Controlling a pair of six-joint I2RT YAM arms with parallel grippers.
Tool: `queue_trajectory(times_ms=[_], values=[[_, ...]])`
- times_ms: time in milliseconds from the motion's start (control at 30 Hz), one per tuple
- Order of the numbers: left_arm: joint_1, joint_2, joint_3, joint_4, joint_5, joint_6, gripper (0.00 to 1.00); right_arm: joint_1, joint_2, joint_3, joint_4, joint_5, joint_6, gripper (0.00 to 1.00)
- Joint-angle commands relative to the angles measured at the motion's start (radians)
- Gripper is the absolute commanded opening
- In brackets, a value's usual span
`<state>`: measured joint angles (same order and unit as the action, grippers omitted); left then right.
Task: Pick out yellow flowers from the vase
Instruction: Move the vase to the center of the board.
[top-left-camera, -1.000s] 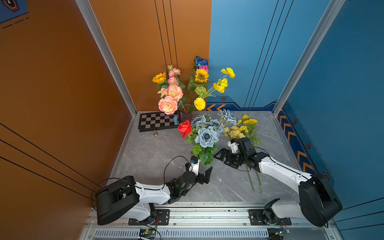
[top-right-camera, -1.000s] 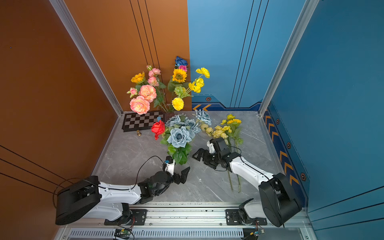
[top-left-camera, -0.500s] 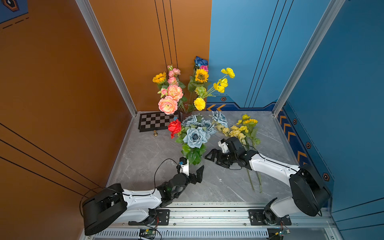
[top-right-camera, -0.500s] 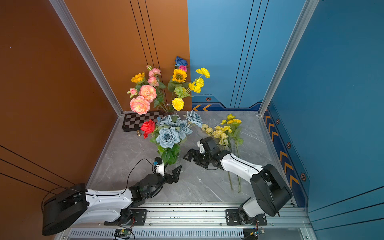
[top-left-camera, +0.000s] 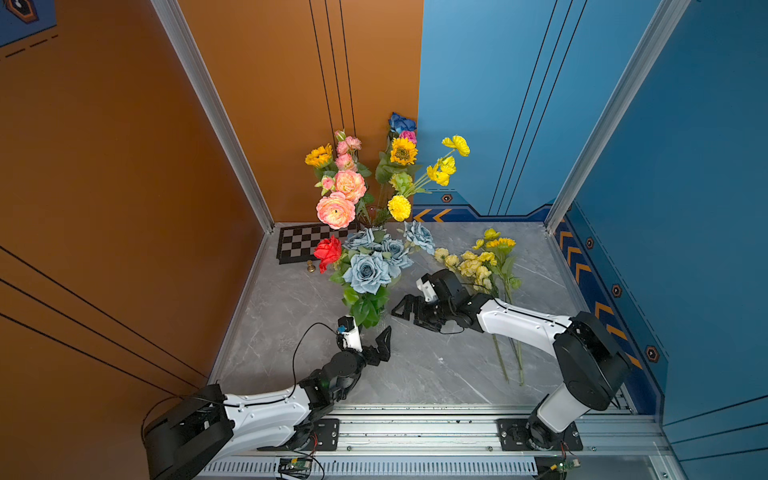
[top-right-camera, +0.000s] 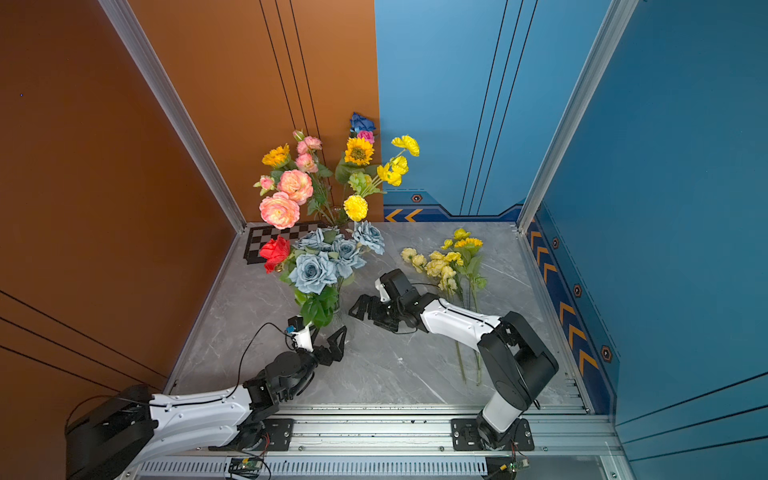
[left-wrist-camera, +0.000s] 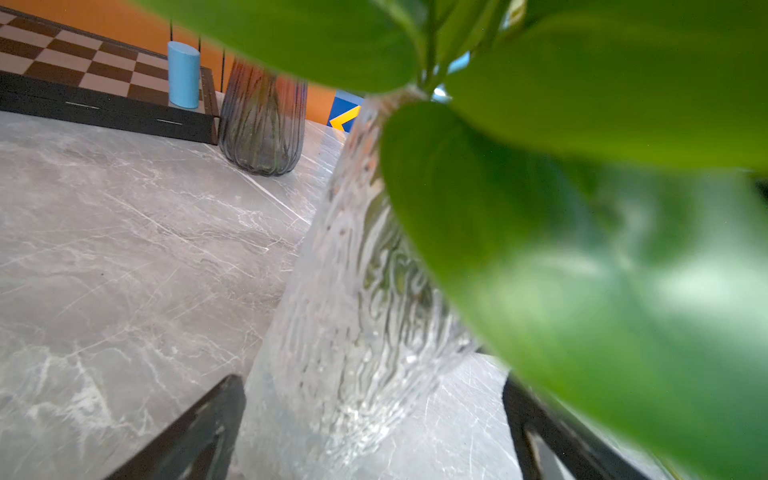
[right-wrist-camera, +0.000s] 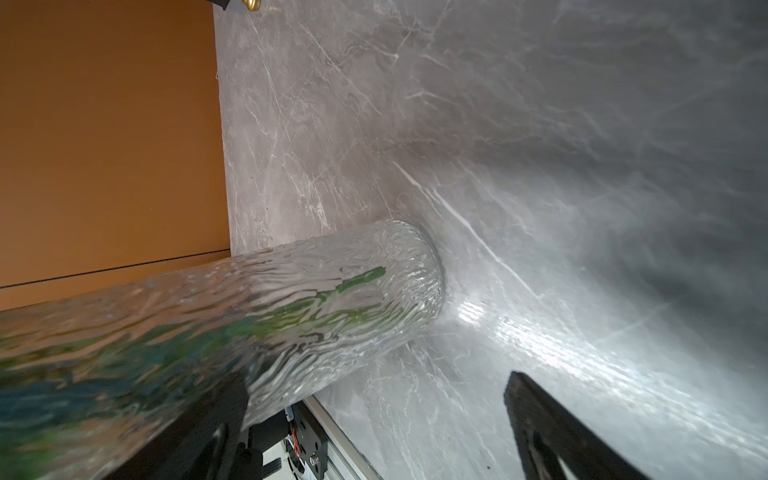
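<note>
Grey marbled surface (top-left-camera: 291, 316) carries a chessboard (top-left-camera: 301, 247) in its far left corner, partly covered by blooms. Next comes the left hand (top-left-camera: 370, 334), its fingers spread to either side of the foot of a clear rippled glass vase (left-wrist-camera: 353, 311); whether they touch the glass cannot be told. Big green leaves blur much of the left wrist view and hide nearly all of this vase in both top views. It bears grey-blue roses (top-left-camera: 368, 270) and a red rose (top-left-camera: 328, 251). Behind it, by the back wall, a dark ribbed vase (left-wrist-camera: 262, 124) holds the yellow flowers (top-left-camera: 399, 207) upright, stems fanning out and heads up, among peach-pink peonies (top-left-camera: 336, 210). The right hand (top-left-camera: 405, 309) is also spread wide and empty, just beside the clear vase. Furthest right, a yellow bunch (top-left-camera: 478, 262) lies flat on the surface, heads toward the back wall and stems running to the near edge, partly hidden under the right arm
</note>
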<state>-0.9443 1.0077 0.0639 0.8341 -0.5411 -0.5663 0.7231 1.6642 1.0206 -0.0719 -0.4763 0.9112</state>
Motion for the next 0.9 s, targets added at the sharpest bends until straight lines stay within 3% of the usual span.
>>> queue_trajectory(times_ms=[0, 400, 867], values=[[0.025, -0.014, -0.022, -0.021, -0.035, -0.035, 0.98, 0.023, 0.038, 0.054, 0.030, 0.018, 0.026, 1.00], [0.105, -0.070, -0.054, -0.074, -0.089, -0.089, 0.97, 0.067, 0.184, 0.200, 0.056, 0.018, 0.063, 1.00], [0.255, -0.138, -0.003, -0.228, -0.059, -0.116, 0.96, 0.088, 0.332, 0.380, 0.045, 0.010, 0.079, 1.00]])
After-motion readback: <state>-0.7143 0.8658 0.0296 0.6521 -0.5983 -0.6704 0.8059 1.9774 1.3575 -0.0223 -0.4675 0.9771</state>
